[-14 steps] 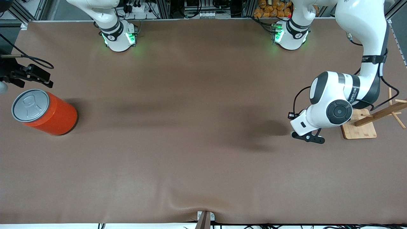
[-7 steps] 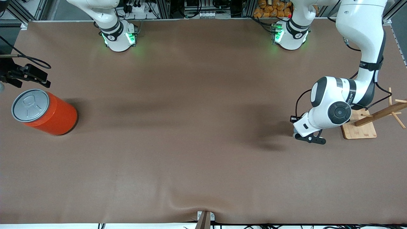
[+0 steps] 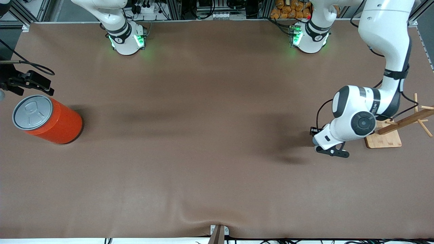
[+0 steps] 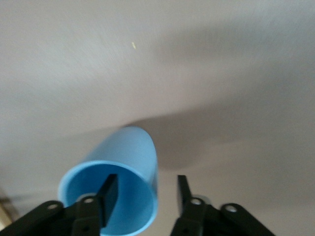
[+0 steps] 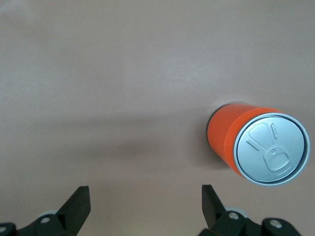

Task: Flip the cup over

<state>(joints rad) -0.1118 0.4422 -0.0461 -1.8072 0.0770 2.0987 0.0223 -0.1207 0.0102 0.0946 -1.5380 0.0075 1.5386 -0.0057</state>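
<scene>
The light-blue cup (image 4: 130,152) shows only in the left wrist view, its open mouth turned up toward the camera and its base on the brown table. My left gripper (image 4: 146,184) straddles the cup's rim. One finger (image 4: 109,194) is inside the cup, the other (image 4: 183,189) outside, with a gap to the wall, so the jaws are open. From the front, the left hand (image 3: 330,150) hangs low over the table beside the wooden stand and hides the cup. My right gripper (image 5: 145,196) is open and holds nothing, waiting near the orange can.
A large orange can (image 3: 47,118) with a grey lid stands at the right arm's end of the table, also seen as the can (image 5: 258,147) in the right wrist view. A wooden peg stand (image 3: 390,134) sits at the left arm's end.
The left hand has sunk lower and shifted slightly toward the front camera. Its jaws have come apart. The right gripper has barely moved.
</scene>
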